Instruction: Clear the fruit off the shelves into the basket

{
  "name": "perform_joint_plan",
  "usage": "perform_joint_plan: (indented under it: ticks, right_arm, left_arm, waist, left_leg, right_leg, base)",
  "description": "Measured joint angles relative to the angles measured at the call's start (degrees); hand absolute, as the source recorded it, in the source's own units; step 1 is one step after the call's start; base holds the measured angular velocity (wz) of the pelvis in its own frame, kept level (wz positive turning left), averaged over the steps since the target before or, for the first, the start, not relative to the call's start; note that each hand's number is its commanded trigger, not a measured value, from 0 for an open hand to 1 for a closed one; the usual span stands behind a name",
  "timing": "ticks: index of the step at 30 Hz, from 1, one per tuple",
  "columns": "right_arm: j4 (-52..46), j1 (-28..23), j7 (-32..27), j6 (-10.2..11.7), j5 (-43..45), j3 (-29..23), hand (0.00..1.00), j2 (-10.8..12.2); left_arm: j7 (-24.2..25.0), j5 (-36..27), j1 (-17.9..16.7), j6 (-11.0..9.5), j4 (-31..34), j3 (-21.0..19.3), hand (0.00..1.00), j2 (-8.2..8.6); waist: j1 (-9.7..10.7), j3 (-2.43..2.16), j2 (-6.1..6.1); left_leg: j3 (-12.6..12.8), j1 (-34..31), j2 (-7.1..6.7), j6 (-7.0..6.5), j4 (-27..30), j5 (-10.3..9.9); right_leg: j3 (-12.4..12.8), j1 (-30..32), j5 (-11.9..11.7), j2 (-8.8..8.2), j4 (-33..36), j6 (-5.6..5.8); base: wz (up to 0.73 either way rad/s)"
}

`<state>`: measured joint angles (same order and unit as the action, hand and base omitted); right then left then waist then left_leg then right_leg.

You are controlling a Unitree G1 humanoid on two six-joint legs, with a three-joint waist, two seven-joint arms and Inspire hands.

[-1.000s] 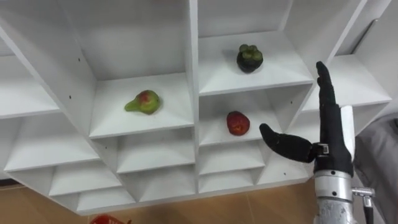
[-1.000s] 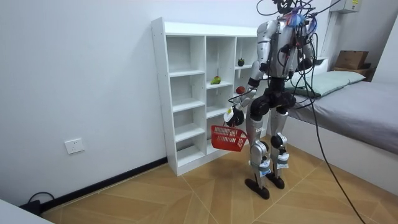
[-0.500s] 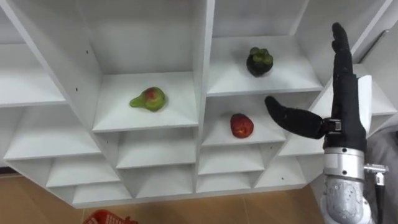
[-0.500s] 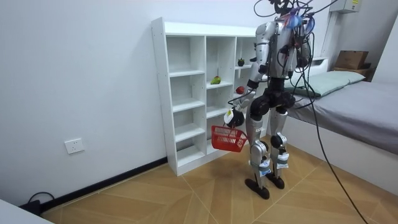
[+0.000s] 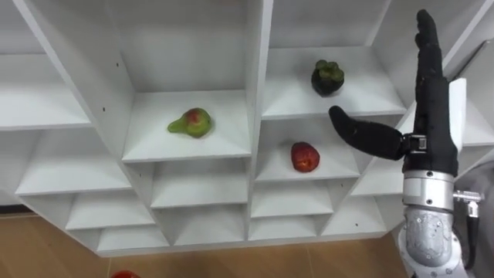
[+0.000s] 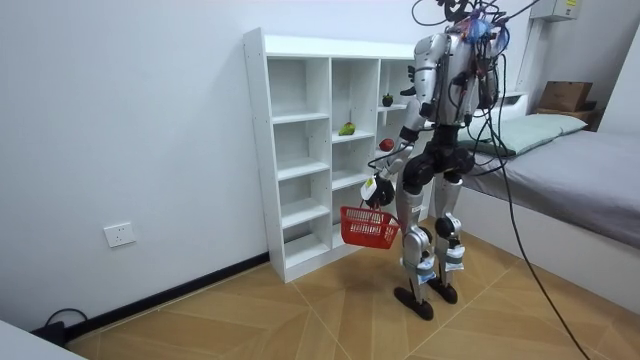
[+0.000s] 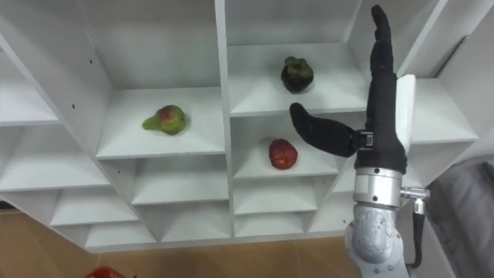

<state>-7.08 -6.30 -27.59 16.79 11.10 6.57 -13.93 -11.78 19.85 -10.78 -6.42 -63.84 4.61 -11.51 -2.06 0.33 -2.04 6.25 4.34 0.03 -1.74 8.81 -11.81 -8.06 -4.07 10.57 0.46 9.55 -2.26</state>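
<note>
Three fruits lie in the white closet [image 5: 258, 93]. A green and red pear [image 5: 191, 123] rests in the middle column, a dark green fruit [image 5: 327, 77] one column to the right and higher, and a red fruit [image 5: 305, 157] on the shelf below it. My right hand [image 5: 428, 116] is raised in front of the shelves, open, fingers straight up and thumb pointing left, just right of the red fruit and above it, touching nothing. In the room view my left hand [image 6: 373, 190] hangs low, with a red basket [image 6: 368, 226] dangling from it by its handle.
I stand close in front of the closet's right columns. A bed [image 6: 570, 170] lies behind me at the room view's right. The other closet compartments hold nothing. Wooden floor shows under the lowest shelves, with a sliver of the basket [image 5: 123, 273] at the bottom edge.
My right hand has risen: its thumb was level with the red fruit and now sits above it. The eye view has shifted a little.
</note>
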Motion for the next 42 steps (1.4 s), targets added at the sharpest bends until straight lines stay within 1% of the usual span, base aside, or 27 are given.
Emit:
perform_joint_plan:
  ticks: [4,7,9,12,14,17,18,20,22,24,26,28,29,33,36,38,40,42]
  right_arm:
    - [2.45,1.54,0.29,-0.05,-0.93,-1.07,0.0,-0.08]
    - [4.89,2.75,0.89,-0.13,-1.31,-1.15,0.0,-1.28]
    - [7.01,3.66,1.57,-0.39,-2.03,-1.11,0.0,-2.92]
    - [9.15,4.74,2.03,-0.71,-2.04,-1.11,0.0,-4.1]
    - [9.99,5.06,2.17,-0.74,-2.06,-1.11,0.0,-4.44]
    - [11.5,5.4,2.38,-0.82,-2.39,-1.1,0.0,-4.43]
    - [12.73,6.21,2.78,-0.88,-2.76,-1.1,0.0,-4.42]
    - [14.24,7.57,2.89,-1.82,-3.38,-1.14,0.0,-4.44]
    - [15.86,8.99,3.38,-2.11,-5.68,-1.18,0.0,-4.44]
    - [16.29,10.44,3.53,-3.22,-6.43,-1.22,0.0,-4.44]
    - [16.31,11.36,4.28,-3.27,-6.41,-1.22,0.0,-4.45]
    - [16.31,12.14,4.94,-3.81,-6.05,-1.62,0.0,-4.46]
    - [16.31,12.65,5.25,-4.56,-6.1,-1.88,0.0,-4.52]
    - [16.34,13.74,6.42,-5.93,-6.26,-1.89,0.0,-4.51]
    - [16.51,13.99,6.6,-6.44,-6.37,-1.9,0.0,-4.5]
    - [17.37,14.01,6.62,-6.48,-6.12,-1.72,0.0,-4.38]
    - [17.72,14.01,6.94,-6.97,-5.08,-1.51,0.0,-4.32]
    - [17.74,14.04,7.25,-7.01,-3.51,-1.43,0.0,-4.3]
  left_arm:
    - [-0.02,0.0,-0.03,0.31,0.0,0.02,1.0,0.0]
    - [-0.06,0.03,-0.24,0.96,-0.01,0.11,1.0,0.0]
    - [-0.06,0.03,-0.23,1.61,0.0,0.11,1.0,0.0]
    - [0.0,-0.08,-0.17,2.26,0.03,0.19,1.0,0.0]
    - [0.02,-0.07,-0.21,2.37,0.1,0.19,1.0,0.0]
    - [0.06,0.0,-0.19,2.43,0.45,0.19,1.0,0.0]
    - [0.06,0.0,-0.26,2.59,0.68,0.19,1.0,0.0]
    - [0.06,-0.09,-0.25,2.94,1.03,0.12,1.0,0.0]
    - [0.09,-0.12,-0.1,3.79,1.38,0.05,1.0,0.0]
    - [0.2,-0.12,0.38,4.38,2.23,0.02,1.0,0.08]
    - [0.26,-0.13,0.81,4.48,2.41,0.02,1.0,0.16]
    - [0.7,0.3,1.1,4.68,3.01,-0.43,1.0,0.31]
    - [1.27,0.48,1.29,4.81,3.43,-0.48,1.0,0.31]
    - [2.5,0.46,1.33,5.5,3.74,-0.48,1.0,0.53]
    - [3.15,0.46,1.11,6.3,4.53,-0.48,1.0,0.69]
    - [3.56,0.46,1.09,6.34,5.06,-0.49,1.0,0.72]
    - [3.55,0.48,0.99,6.33,5.9,-0.49,1.0,0.81]
    - [3.55,0.5,0.98,6.33,6.29,-0.49,1.0,0.86]
  waist:
    - [0.02,0.01,-0.25]
    - [-0.05,0.06,-0.37]
    - [-0.05,0.05,-0.49]
    - [-0.09,0.07,-0.54]
    - [-0.16,0.07,-0.54]
    - [-0.23,0.06,-0.72]
    - [-0.33,0.07,-0.8]
    - [-0.3,0.13,-0.91]
    - [-0.33,-0.01,-1.12]
    - [-0.38,-0.04,-1.28]
    - [-0.6,-0.02,-1.31]
    - [-1.2,-0.03,-1.38]
    - [-1.42,0.01,-1.52]
    - [-1.89,0.06,-1.78]
    - [-2.28,0.08,-1.8]
    - [-3.09,0.08,-1.79]
    - [-3.37,0.12,-1.78]
    - [-4.23,0.15,-1.76]
  left_leg:
    - [-0.01,0.25,-0.03,-0.01,0.03,0.01]
    - [-0.14,0.24,-0.08,-0.02,0.06,0.01]
    - [-0.25,0.2,-0.1,-0.02,0.2,0.01]
    - [-0.34,0.03,-0.11,-0.02,0.42,0.01]
    - [-0.38,0.02,-0.13,-0.02,0.5,0.01]
    - [-0.39,0.04,-0.15,-0.02,0.58,0.01]
    - [-0.39,0.14,-0.16,-0.02,0.6,0.01]
    - [-0.43,0.35,-0.18,-0.02,0.62,0.01]
    - [-0.55,0.34,-0.21,-0.02,0.69,0.01]
    - [-0.83,0.23,-0.22,-0.03,0.74,0.02]
    - [-0.85,0.22,-0.22,-0.03,0.74,0.02]
    - [-0.97,0.07,-0.3,-0.03,0.72,0.02]
    - [-1.13,0.0,-0.37,-0.03,0.72,0.02]
    - [-1.9,-0.29,-0.33,-0.03,0.72,0.02]
    - [-2.49,-0.54,-0.33,-0.03,0.76,0.02]
    - [-2.53,-0.49,-0.32,-0.02,0.76,0.02]
    - [-2.6,-0.65,-0.32,-0.02,0.77,0.02]
    - [-2.6,-0.71,-0.34,-0.02,0.86,0.02]
  right_leg:
    - [-0.1,-0.03,0.0,-0.08,0.01,0.0]
    - [-0.06,0.0,0.0,-0.12,0.01,0.0]
    - [-0.1,-0.01,0.0,-0.15,0.02,0.0]
    - [-0.17,-0.01,0.0,-0.16,0.01,0.0]
    - [-0.25,-0.08,0.0,-0.2,-0.01,0.0]
    - [-0.28,-0.21,0.0,-0.22,-0.03,0.0]
    - [-0.28,-0.3,0.0,-0.23,-0.03,0.0]
    - [-0.3,-0.62,0.0,-0.25,-0.14,0.0]
    - [-0.42,-0.8,0.0,-0.25,-0.53,0.0]
    - [-0.75,-0.83,-0.11,-0.26,-0.76,-0.02]
    - [-0.82,-0.84,-0.11,-0.25,-0.85,-0.02]
    - [-1.05,-0.83,-0.11,-0.29,-0.88,-0.02]
    - [-1.5,-0.84,-0.1,-0.34,-0.89,-0.01]
    - [-2.16,-0.84,-0.1,-0.38,-0.9,0.01]
    - [-2.71,-0.8,-0.11,-0.46,-0.91,0.02]
    - [-2.67,-0.84,-0.11,-0.46,-0.91,0.02]
    - [-2.76,-0.73,-0.11,-0.47,-0.91,0.02]
    - [-2.77,-0.71,-0.11,-0.5,-0.9,0.02]
  base:
    - [0.0]
    - [0.0]
    - [0.0]
    - [0.0]
    - [0.0]
    - [0.0]
    - [0.0]
    - [0.0]
    - [0.03]
    - [0.06]
    - [0.0]
    - [0.02]
    - [0.1]
    - [0.09]
    - [0.09]
    - [0.03]
    - [0.0]
    - [0.0]
